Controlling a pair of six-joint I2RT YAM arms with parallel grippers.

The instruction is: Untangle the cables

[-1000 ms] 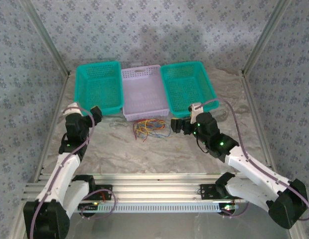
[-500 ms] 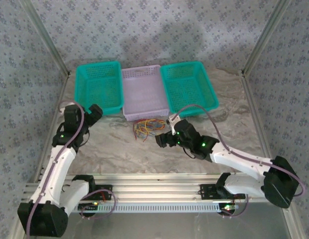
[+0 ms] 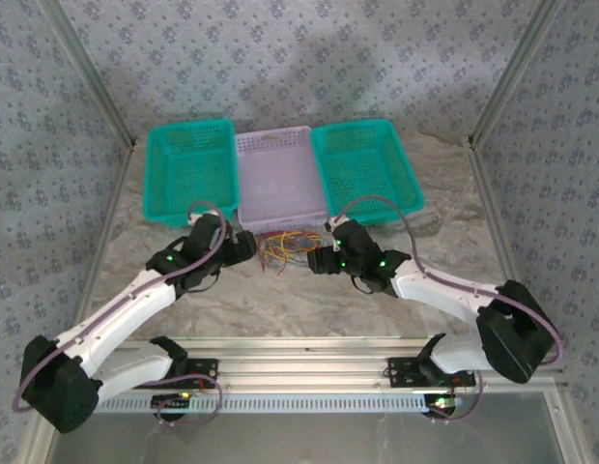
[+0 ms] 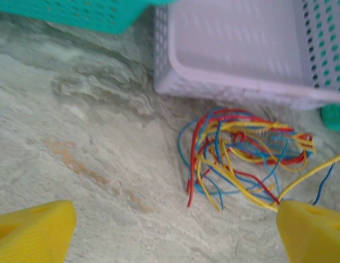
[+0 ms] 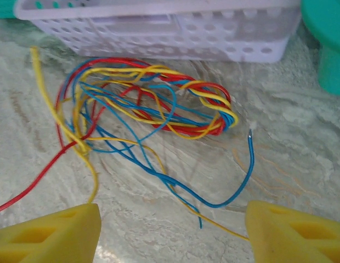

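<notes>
Marbled tabletop: knotted bunch of thin red, blue and yellow cables just before lilac perforated plastic basket. Left gripper and right gripper flanking, wide open, empty. Untangling seemingly unstarted.

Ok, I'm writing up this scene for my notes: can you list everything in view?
cables: one tangled bunch, red, blue and yellow, on the table just in front of the lilac basket
teal baskets: two, teal, far side of the table, one either side of the lilac basket, the second here
lilac basket: one, lilac, between them
table: one, grey marbled
left gripper: one, yellow fingers, open, left of the cables
right gripper: one, yellow fingers, open, right of the cables
</notes>
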